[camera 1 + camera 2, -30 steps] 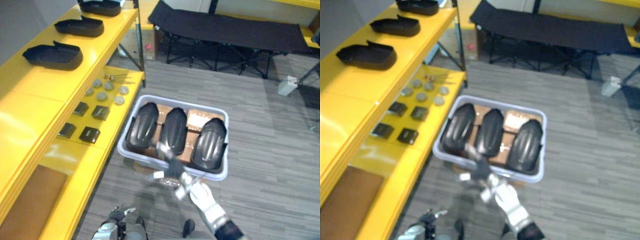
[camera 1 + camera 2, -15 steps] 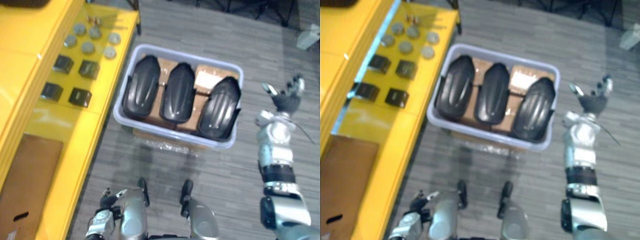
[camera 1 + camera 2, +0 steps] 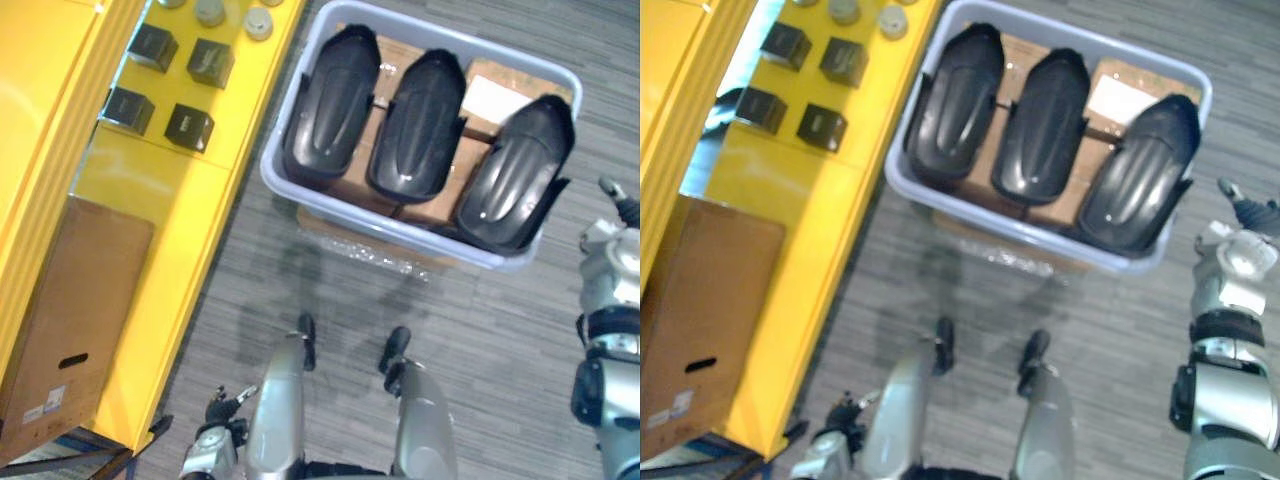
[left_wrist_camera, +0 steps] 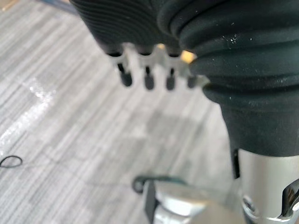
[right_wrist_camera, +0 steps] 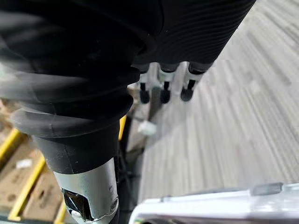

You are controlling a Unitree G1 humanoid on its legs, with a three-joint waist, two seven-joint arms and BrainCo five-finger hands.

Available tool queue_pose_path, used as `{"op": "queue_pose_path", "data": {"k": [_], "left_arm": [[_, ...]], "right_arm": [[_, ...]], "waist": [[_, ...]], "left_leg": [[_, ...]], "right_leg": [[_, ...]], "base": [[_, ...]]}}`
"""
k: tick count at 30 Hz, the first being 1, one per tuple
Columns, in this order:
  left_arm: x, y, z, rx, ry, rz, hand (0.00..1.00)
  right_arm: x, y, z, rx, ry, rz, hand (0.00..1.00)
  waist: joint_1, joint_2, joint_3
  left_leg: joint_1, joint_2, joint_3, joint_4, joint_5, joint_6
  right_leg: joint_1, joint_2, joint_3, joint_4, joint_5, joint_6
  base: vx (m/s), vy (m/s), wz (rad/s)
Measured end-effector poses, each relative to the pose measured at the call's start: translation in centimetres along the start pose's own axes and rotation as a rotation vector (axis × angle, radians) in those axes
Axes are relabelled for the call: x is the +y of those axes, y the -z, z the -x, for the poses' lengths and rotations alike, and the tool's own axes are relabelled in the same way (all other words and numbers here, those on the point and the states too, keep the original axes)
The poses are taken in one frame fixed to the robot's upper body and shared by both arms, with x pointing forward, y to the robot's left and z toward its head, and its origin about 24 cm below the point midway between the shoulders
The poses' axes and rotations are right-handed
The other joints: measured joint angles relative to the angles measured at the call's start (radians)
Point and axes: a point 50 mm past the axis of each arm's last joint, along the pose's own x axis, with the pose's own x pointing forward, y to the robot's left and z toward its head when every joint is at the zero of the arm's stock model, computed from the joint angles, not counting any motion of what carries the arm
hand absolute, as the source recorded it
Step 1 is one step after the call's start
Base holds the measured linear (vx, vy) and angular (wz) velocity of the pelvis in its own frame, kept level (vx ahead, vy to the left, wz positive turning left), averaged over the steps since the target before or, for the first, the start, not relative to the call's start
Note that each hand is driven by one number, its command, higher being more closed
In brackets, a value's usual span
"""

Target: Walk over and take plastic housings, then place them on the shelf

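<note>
Three black plastic housings lie side by side in a pale bin on the floor: one on the left, one in the middle, one on the right. They rest on brown cardboard. My right hand hangs beside the bin's right near corner, apart from it. Its fingers are relaxed and hold nothing. My left hand hangs low near the yellow shelf's front edge, its fingers straight and empty.
The yellow shelf runs along the left and stands just clear of the bin's left side. On it lie several small black boxes, grey discs and a brown cardboard box. Grey floor spreads in front of the bin.
The camera has tilted down and come closer, so the bin sits higher in the picture. My right hand went from the bin's front rim out to its right side and sank.
</note>
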Motion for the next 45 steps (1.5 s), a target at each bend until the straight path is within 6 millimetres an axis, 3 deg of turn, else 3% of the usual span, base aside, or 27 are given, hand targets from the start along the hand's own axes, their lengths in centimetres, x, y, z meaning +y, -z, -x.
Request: {"op": "queue_pose_path", "data": {"k": [6,12,20,24,27,28,32,38,45], "left_arm": [[-0.8,-0.3,0.1,-0.020,0.024,0.023,0.00],[-1.2,-0.6,0.1,-0.029,0.038,0.068,0.00],[-1.2,-0.5,0.1,-0.026,0.034,0.149,0.00],[-2.2,-0.7,0.3,-0.032,0.075,0.171,0.00],[-2.6,-0.5,0.4,-0.019,0.094,0.202,0.00],[-2.6,-0.4,0.4,-0.019,0.099,0.204,0.00],[-2.6,-0.5,0.4,-0.021,0.107,0.208,0.00],[-2.8,-0.5,0.5,-0.024,0.128,0.208,0.00],[-2.9,-0.7,0.5,-0.047,0.135,0.203,0.00]], "right_arm": [[0.4,0.4,-0.1,0.045,-0.030,0.090,0.00],[0.3,-0.5,-0.6,0.040,-0.022,0.130,0.00],[1.5,-1.4,-0.7,0.009,-0.052,0.234,0.00],[0.4,-2.6,-1.3,0.015,-0.013,0.289,0.00],[0.8,-2.7,-1.4,0.058,-0.016,0.321,0.00],[0.8,-2.4,-1.4,0.078,-0.014,0.338,1.00],[0.7,-2.6,-1.5,0.120,-0.016,0.350,1.00],[-0.9,-3.1,-2.0,0.149,0.019,0.408,1.00],[-1.8,-3.0,-2.1,0.142,0.082,0.572,1.00]], "waist": [[0.011,0.029,0.011],[0.026,0.033,0.009],[0.031,0.040,0.007],[0.051,0.084,0.008],[0.053,0.104,0.005],[0.054,0.105,0.005],[0.053,0.105,0.005],[0.054,0.106,0.004],[0.055,0.107,0.001]], "left_leg": [[-0.011,-0.013,-0.006,0.008,0.001,0.002],[-0.051,-0.020,-0.019,0.036,0.002,0.001],[-0.079,-0.027,-0.022,0.056,0.005,0.003],[-0.089,-0.039,-0.024,0.059,0.008,0.008],[-0.099,-0.045,-0.023,0.053,0.015,0.009],[-0.099,-0.047,-0.023,0.048,0.020,0.009],[-0.096,-0.052,-0.025,0.038,0.028,0.005],[-0.095,-0.058,-0.026,0.015,0.045,0.001],[-0.086,-0.062,-0.050,-0.028,0.079,-0.018]], "right_leg": [[-0.018,-0.019,-0.008,0.039,-0.017,0.003],[-0.065,-0.041,-0.022,0.107,-0.050,-0.005],[-0.106,-0.062,-0.020,0.166,-0.072,-0.010],[-0.118,-0.082,-0.023,0.185,-0.079,-0.010],[-0.133,-0.089,-0.022,0.192,-0.079,-0.010],[-0.135,-0.091,-0.022,0.193,-0.080,-0.010],[-0.139,-0.099,-0.024,0.202,-0.085,-0.013],[-0.149,-0.107,-0.027,0.211,-0.089,-0.018],[-0.146,-0.109,-0.051,0.212,-0.100,-0.035]], "base": [[0.01,-0.004,0.08],[-0.01,-0.024,0.09],[-0.03,-0.023,0.03],[-0.03,-0.010,0.08],[-0.01,-0.019,0.04],[0.01,-0.032,0.06],[0.00,-0.034,0.04],[-0.01,-0.034,0.04],[-0.01,-0.056,0.10]]}}
